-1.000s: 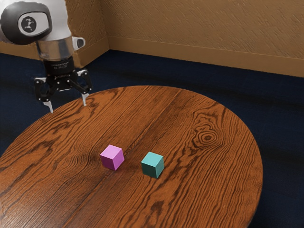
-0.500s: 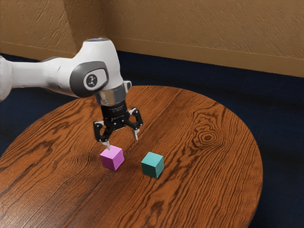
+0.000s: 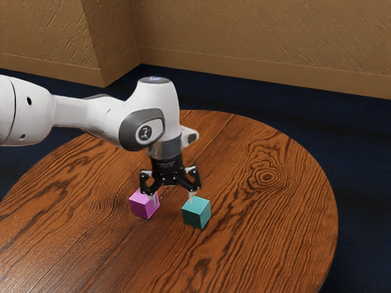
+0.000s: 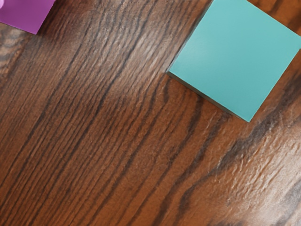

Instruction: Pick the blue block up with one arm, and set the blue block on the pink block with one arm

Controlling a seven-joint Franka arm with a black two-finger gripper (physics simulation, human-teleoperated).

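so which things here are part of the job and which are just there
In the job: blue block, pink block, gripper (open, above the gap between the blocks).
Just there: round wooden table, dark blue floor, tan wall.

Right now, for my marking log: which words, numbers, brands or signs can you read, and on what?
None can be read.
On the arm's joint cap: a round emblem, no letters.
On the gripper: faint print, too small to read.
The teal block and pink block: blank faces.
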